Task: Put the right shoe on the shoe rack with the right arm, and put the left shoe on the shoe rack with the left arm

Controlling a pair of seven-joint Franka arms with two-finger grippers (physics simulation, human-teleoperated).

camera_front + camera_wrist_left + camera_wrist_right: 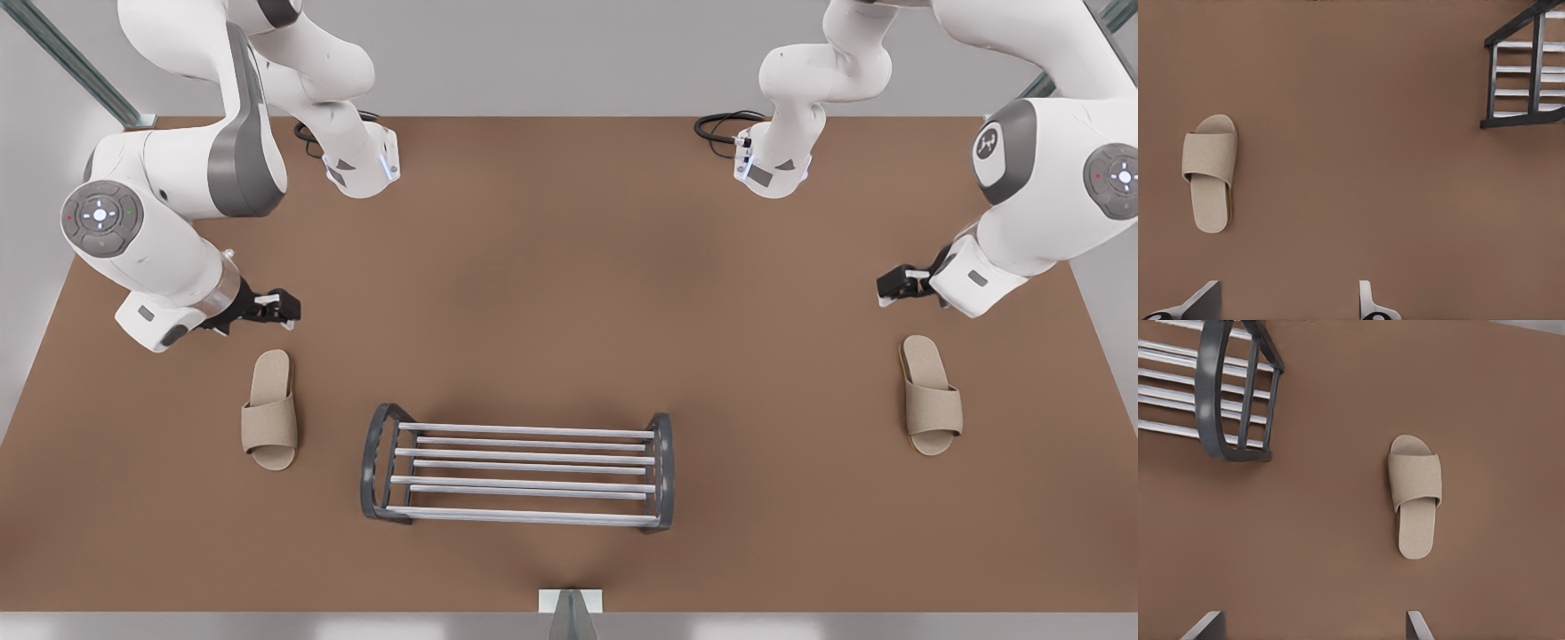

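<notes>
Your rack (520, 469): silver bars, dark grey arched ends. Beige left shoe (1209, 171) and right shoe (1415, 492) flat on table (569, 267). Left gripper (1288, 300) and right gripper (1315, 625) both spread, empty.

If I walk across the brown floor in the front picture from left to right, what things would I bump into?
first tan slipper → shoe rack → second tan slipper. A pincer hangs above each slipper, so they have no clear place of their own in the line.
</notes>
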